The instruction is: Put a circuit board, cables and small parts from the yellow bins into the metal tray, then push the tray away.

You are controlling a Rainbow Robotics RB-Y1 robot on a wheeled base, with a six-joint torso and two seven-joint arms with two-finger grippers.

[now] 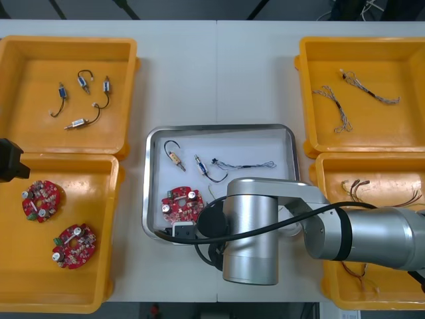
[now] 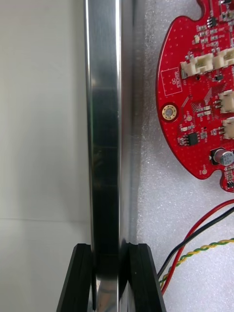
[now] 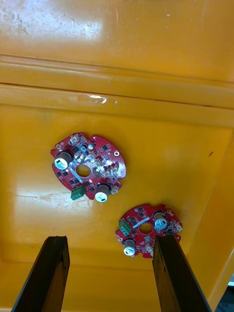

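Note:
The metal tray (image 1: 219,127) sits mid-table, white inside. It holds a round red circuit board (image 1: 182,203), two small metal parts (image 1: 174,157) on black cables and a twisted blue and white cable (image 1: 246,164). My right gripper (image 2: 111,278) is shut on the tray's near rim (image 2: 105,146), one finger (image 2: 80,278) outside it and the other inside. Beside the inner finger lie the board (image 2: 195,107) and red and yellow cables (image 2: 200,243). My right arm (image 1: 252,232) hides the tray's near right part. My left gripper (image 3: 109,275) hangs open over the near left bin (image 3: 117,87).
The far left bin (image 1: 66,41) holds several small metal parts (image 1: 80,100) with black cables. Two red boards (image 1: 43,201) lie in the near left bin (image 1: 99,193). Cables lie in the far right bin (image 1: 358,42) and near right bin (image 1: 372,159).

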